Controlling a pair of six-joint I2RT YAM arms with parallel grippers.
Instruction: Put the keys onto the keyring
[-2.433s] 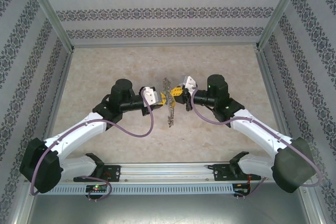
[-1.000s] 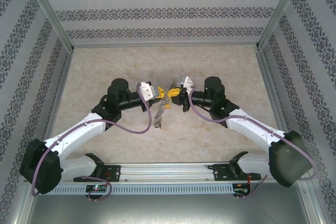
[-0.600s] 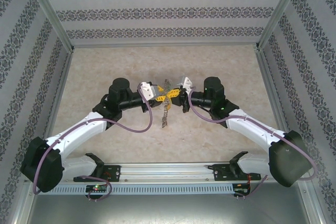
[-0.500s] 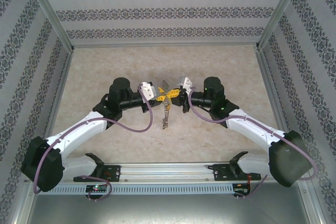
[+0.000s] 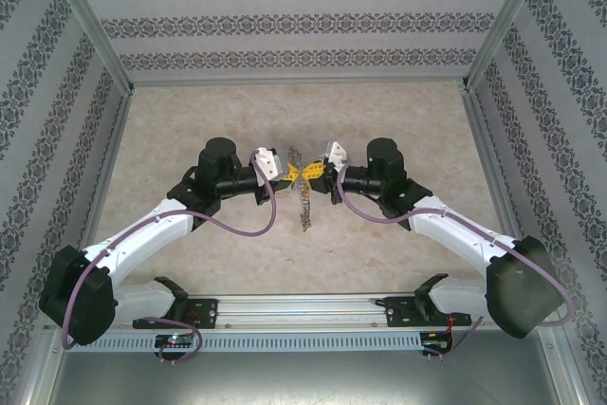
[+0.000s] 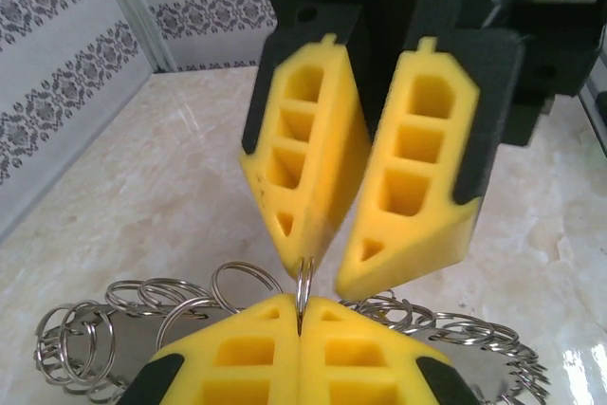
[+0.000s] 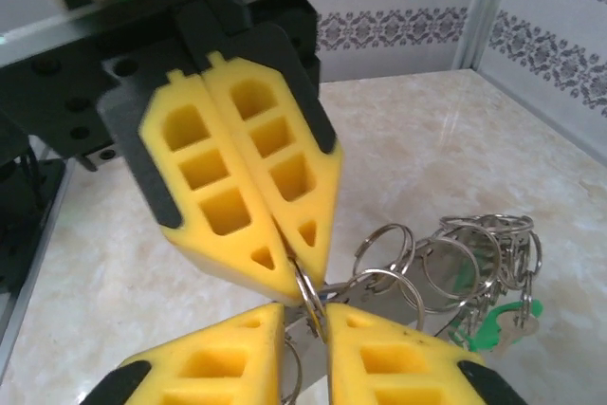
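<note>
Left pincer (image 6: 301, 315) is clamped shut on a thin silvery metal split ring (image 6: 303, 277), with the tangled bunch of silvery keys and rings (image 5: 303, 206) hanging beneath it over the beige marbled surface (image 5: 190, 120). Right pincer (image 7: 305, 315) stands slightly parted around the same ring. With only one firm grip, the bunch could twist or slip loose

Looking at keys (image 5: 303, 208) bunched into one narrow silvery clump, tangled with loads of small split rings (can pick out just one green-capped key (image 7: 481, 331), low at the edge). Seeing the keyring (image 6: 303, 282) edge-on and upright, pinched between the left gripper's (image 6: 300, 310) closed tips.
</note>
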